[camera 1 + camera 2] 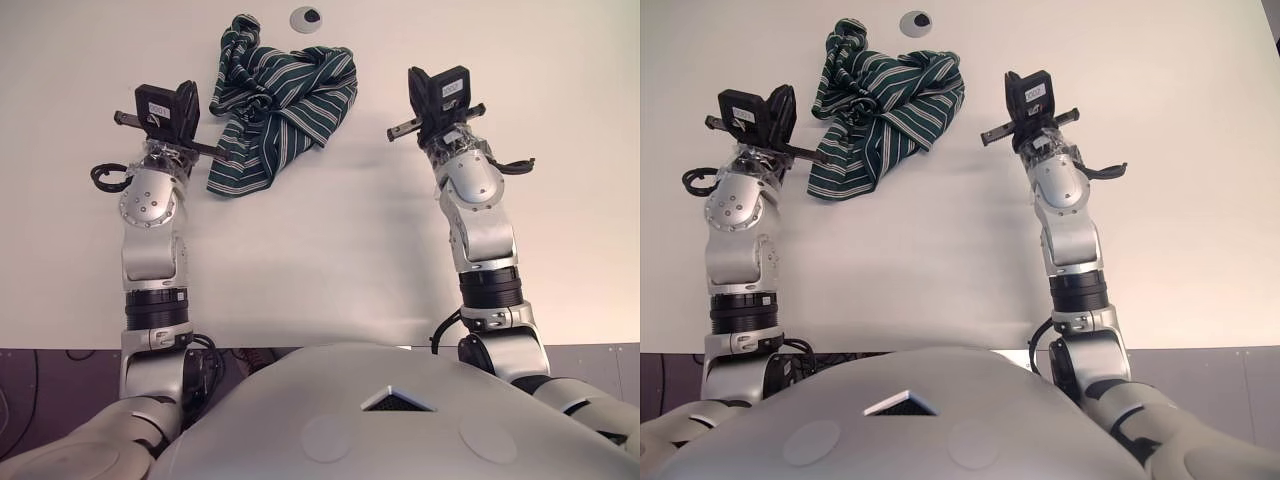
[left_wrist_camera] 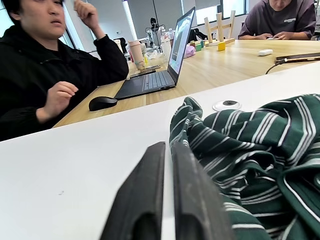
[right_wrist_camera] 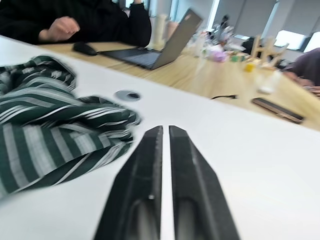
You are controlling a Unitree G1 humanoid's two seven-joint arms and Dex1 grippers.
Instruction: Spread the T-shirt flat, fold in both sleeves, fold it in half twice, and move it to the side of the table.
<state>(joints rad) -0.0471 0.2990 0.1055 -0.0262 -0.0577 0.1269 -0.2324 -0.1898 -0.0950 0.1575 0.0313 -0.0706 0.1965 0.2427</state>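
White tabletop: carries all.
Green striped T-shirt: crumpled heap, far centre.
Left hand: fingers closed, holding nothing, just beside the heap.
Right hand: likewise closed, apart from the cloth.
Cable grommet: behind the heap.
Spreading advice: open both hands, pinch opposite edges, draw outward low.
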